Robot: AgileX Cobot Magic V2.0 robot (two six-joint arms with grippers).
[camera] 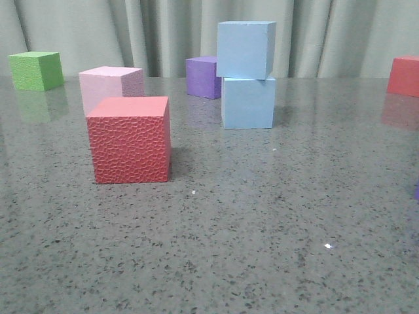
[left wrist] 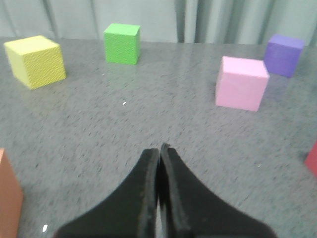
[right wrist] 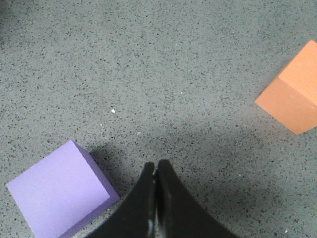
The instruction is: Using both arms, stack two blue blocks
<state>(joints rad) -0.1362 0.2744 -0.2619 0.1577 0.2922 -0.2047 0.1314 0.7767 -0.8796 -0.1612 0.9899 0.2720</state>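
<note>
2 blue blocks, stacked: the lower blue block [camera: 247,103] sits on the table [camera: 262,229] towards the back, centre-right in the front view, and the upper blue block [camera: 245,50] rests on top of it, twisted a bit and overhanging slightly to the left.

Other cubes in the front view: 1 purple cube [camera: 202,76] just behind and left of the stack, 1 pink cube [camera: 110,86], 1 bumpy red cube [camera: 130,139] nearest the camera and partly covering the pink one, 1 green cube [camera: 36,70] far left at the back, plus 1 more red cube [camera: 404,76] cut off at the right edge. Grey curtain [camera: 98,33] behind it all.

Neither arm shows in the front view. Left gripper [left wrist: 160,151]: fingers pressed together, nothing between them, above bare table. Its cam sees 1 yellow cube [left wrist: 35,61], green, pink, purple, and an orange cube [left wrist: 9,193] at the edge.

Right gripper [right wrist: 156,167]: also clenched empty, hanging over the table, w/ 1 lilac cube [right wrist: 59,196] close beside it and 1 orange cube [right wrist: 292,96] well apart.
</note>
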